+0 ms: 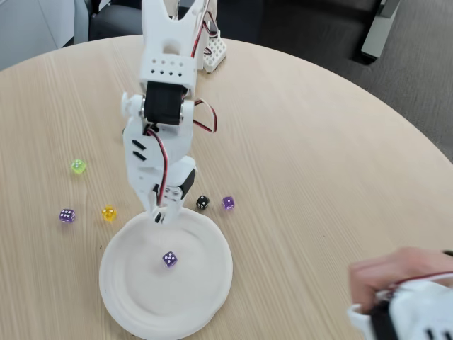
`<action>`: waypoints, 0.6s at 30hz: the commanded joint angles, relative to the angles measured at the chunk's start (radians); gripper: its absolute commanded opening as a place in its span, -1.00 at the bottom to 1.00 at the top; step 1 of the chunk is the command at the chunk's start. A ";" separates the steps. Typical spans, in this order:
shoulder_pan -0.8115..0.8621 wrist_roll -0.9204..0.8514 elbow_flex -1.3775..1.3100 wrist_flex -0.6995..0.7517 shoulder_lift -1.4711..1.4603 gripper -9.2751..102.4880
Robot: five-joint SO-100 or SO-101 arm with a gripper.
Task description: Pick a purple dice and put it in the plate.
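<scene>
One purple dice (169, 259) lies inside the plate (127, 301), a little above its middle, free of the gripper. Two more purple dice rest on the table: one (67, 215) left of the plate, another (228, 202) up and right of its rim. My gripper (159, 214) points down over the plate's upper rim, its fingertips (156, 209) drawn together to a point with nothing between them.
A black die (202, 202) sits just right of the gripper. A yellow die (108, 212) and a green die (78, 166) lie to the left. A person's hand (400, 278) holds a white device at the bottom right. The round wooden table's edge (396, 117) curves along the right.
</scene>
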 commanded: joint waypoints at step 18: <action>-0.014 0.083 0.127 0.529 0.873 -0.83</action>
